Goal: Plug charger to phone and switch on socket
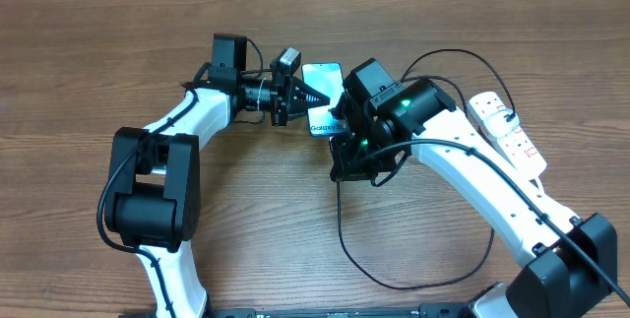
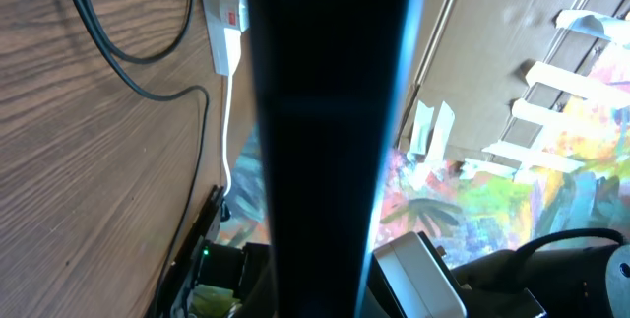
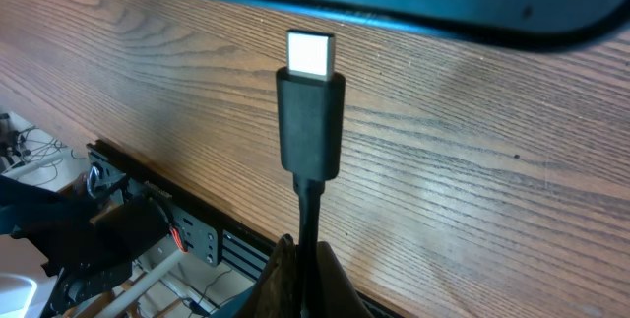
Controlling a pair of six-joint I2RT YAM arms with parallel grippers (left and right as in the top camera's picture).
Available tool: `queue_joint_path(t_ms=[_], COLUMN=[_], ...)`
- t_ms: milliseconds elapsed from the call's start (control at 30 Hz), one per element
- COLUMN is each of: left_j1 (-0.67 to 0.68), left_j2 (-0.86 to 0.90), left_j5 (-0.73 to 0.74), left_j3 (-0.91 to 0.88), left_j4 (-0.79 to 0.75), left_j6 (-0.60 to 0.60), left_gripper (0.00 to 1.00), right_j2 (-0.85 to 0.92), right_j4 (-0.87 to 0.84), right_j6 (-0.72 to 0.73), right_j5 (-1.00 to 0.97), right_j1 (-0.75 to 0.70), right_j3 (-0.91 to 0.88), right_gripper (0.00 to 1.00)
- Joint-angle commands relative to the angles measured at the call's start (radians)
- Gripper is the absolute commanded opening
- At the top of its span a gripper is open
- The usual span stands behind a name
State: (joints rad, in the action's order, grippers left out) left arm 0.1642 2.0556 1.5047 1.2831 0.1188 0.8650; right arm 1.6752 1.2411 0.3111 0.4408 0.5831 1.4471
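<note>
While the wooden table (image 1: pixel 89 42) carries both arms, the socket (image 1: pixel 509 131) lies at 3 o'clock, well apart from the phone (image 1: pixel 323 96). The phone sits toward 12 o'clock of centre, clamped in the left gripper (image 1: pixel 298 96). The right gripper (image 3: pixel 301 274) pinches the charger (image 3: pixel 311 121) behind its connector, whose tip stands just short of the phone's edge and is not inserted.

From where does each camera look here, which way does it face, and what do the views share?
Overhead: above the table, facing down on the left arm, the right arm, the phone and the socket.
Left wrist: on the left arm, rolled sideways, looking past the dark phone in the left pincer toward the socket; own fingers unclear.
Right wrist: behind the right pincer, facing the charger tip and phone edge.
Shared: all three show the phone.
</note>
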Motion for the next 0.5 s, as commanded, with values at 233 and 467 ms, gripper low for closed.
queue_joint_path(t_ms=[233,467], left_j1=[0.000,0.000], left_j2=[-0.001,-0.001], left_j5=[0.060,0.059], left_j3=[0.003,0.003], left_j4=[-0.005,-0.005], left_j6=[-0.055,-0.084], left_gripper=[0.04,0.04], right_j2=[0.005,0.005], right_j4=[-0.011,-0.019], right_j6=[0.000,0.000], right_j5=[0.005,0.005], right_j1=[-0.001,-0.001], right_j3=[0.027,0.027], right_gripper=[0.04,0.04])
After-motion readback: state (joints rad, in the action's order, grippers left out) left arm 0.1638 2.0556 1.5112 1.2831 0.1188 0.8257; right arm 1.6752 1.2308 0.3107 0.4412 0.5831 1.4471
